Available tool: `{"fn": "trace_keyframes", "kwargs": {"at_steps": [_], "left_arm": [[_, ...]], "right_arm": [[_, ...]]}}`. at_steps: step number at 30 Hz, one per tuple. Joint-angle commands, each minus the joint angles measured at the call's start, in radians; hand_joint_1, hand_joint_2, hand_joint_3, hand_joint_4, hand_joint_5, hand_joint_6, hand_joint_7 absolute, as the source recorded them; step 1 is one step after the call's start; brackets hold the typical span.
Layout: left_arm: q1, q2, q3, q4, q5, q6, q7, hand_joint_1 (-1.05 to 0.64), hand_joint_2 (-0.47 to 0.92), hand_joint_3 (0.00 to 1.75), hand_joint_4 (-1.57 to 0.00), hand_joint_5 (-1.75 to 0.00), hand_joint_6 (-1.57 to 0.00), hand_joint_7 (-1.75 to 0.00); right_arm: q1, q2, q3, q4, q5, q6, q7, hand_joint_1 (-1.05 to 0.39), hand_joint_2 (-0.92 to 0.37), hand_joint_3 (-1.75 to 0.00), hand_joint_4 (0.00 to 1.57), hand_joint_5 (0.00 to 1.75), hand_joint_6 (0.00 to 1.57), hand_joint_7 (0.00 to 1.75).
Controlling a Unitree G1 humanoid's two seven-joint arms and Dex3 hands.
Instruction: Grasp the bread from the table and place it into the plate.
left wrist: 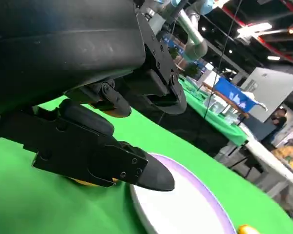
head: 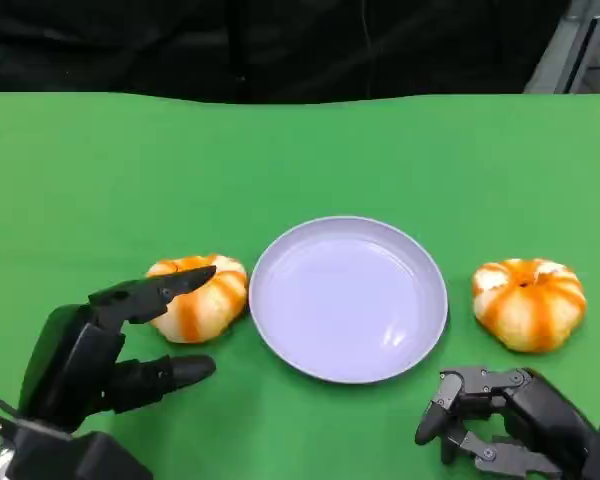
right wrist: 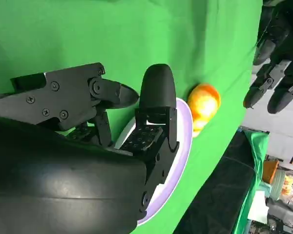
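A lavender plate [head: 348, 300] lies empty in the middle of the green table. One orange-and-white striped bread [head: 200, 297] sits just left of it, a second bread [head: 529, 303] to its right. My left hand [head: 108, 345] is beside the left bread with fingers apart; one finger reaches over the bread's top and the thumb lies lower, nothing held. In the left wrist view the hand [left wrist: 88, 141] hovers by the plate [left wrist: 185, 207], orange bread [left wrist: 88, 183] peeking under a finger. My right hand [head: 495, 420] rests near the table's front, below the right bread, holding nothing.
The green cloth [head: 300, 160] stretches wide behind the plate up to a dark backdrop. In the right wrist view my right hand [right wrist: 112, 126] sits before the plate [right wrist: 184, 141], with the left bread [right wrist: 205, 103] and my left hand [right wrist: 278, 44] beyond.
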Motion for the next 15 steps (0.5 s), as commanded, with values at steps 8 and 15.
{"fn": "trace_keyframes", "kwargs": {"at_steps": [8, 15], "left_arm": [[-0.106, 0.124, -0.186, 0.04, 0.21, 0.215, 0.263, -0.8, 0.92, 0.09, -0.46, 0.0, -0.56, 0.0], [-0.12, 0.149, -0.246, 0.045, 0.188, 0.253, 0.297, -0.82, 0.92, 0.09, -0.44, 0.0, -0.56, 0.0]], "right_arm": [[0.006, -0.01, -0.007, -0.008, 0.006, 0.001, -0.003, -0.01, -0.92, -0.46, 0.72, 1.51, 0.82, 1.03], [0.006, -0.008, -0.008, -0.007, 0.009, -0.001, -0.001, -0.01, -0.92, -0.46, 0.72, 1.51, 0.83, 1.02]]}}
